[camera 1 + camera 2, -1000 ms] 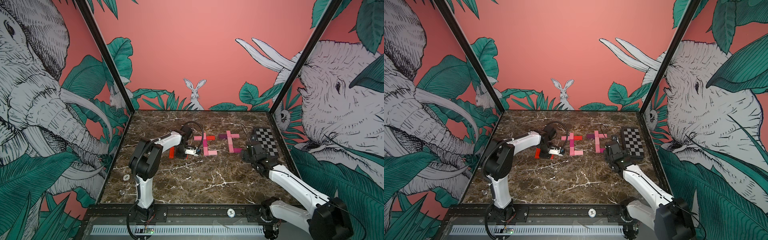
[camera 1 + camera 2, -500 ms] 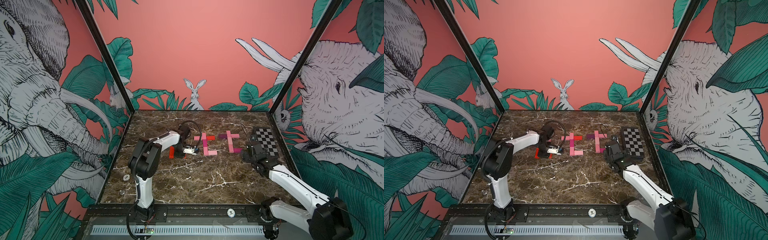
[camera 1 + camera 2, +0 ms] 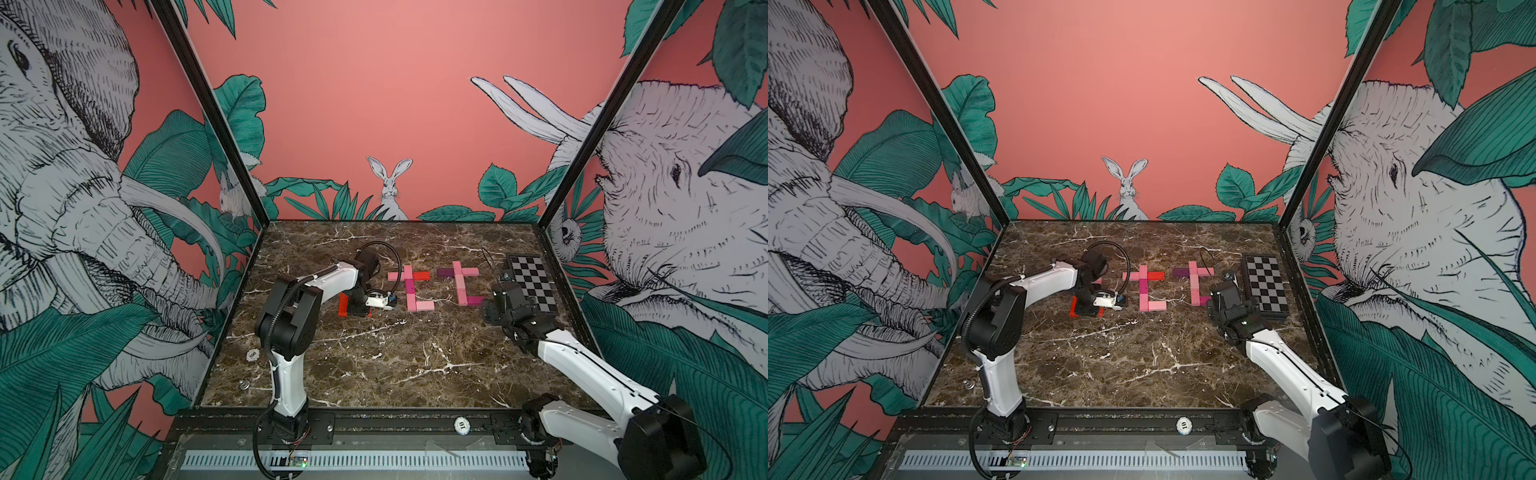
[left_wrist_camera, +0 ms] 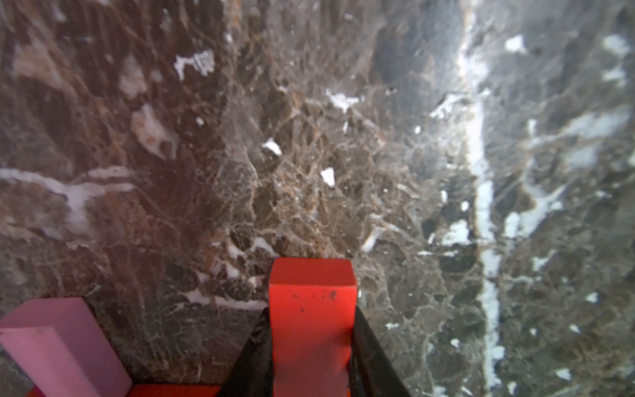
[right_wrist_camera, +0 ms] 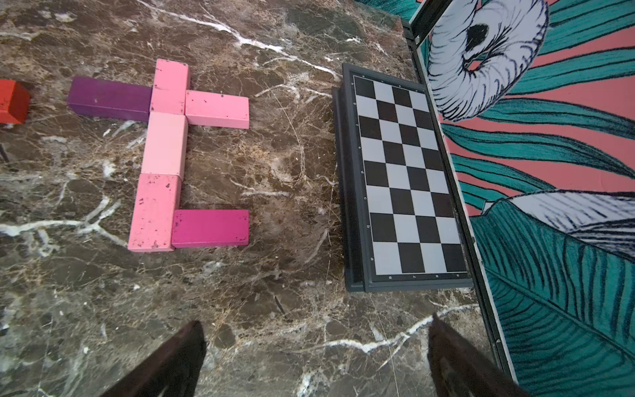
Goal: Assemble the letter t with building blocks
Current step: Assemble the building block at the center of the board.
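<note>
Barely anything's moved this past second: my left pincer (image 4: 311, 330) still clamps the red block (image 4: 311, 285) down by the tabletop (image 3: 374, 374) beside a pink block (image 4: 62, 343), right pincer (image 5: 314, 321) wide and empty, so I reckon placing's still pending.

- Both top views: high at the front, facing the back wall (image 3: 374, 104), covering the whole counter (image 3: 374, 374).
- Left wrist: close above the counter.
- Right wrist: farther off; shares the chessboard (image 5: 405, 178).
</note>
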You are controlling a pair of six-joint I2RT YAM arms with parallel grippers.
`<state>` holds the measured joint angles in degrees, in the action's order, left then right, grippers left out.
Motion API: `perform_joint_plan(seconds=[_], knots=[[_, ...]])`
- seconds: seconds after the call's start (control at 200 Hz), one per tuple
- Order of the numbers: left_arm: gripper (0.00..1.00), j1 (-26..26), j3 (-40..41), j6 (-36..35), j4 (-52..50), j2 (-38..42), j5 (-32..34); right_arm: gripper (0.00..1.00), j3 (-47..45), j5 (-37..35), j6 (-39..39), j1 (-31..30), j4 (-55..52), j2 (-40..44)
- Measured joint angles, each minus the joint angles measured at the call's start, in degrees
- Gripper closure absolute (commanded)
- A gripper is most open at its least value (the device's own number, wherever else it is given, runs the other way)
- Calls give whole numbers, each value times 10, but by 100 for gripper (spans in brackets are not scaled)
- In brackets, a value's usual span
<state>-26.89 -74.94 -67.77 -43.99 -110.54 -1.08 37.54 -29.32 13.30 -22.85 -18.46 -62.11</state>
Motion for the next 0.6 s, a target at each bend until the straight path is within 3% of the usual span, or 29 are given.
perform_joint_plan(seconds=[0.6], knots=[[79,13,12,0,0,10,1,1,0,0,0,0,2,0]])
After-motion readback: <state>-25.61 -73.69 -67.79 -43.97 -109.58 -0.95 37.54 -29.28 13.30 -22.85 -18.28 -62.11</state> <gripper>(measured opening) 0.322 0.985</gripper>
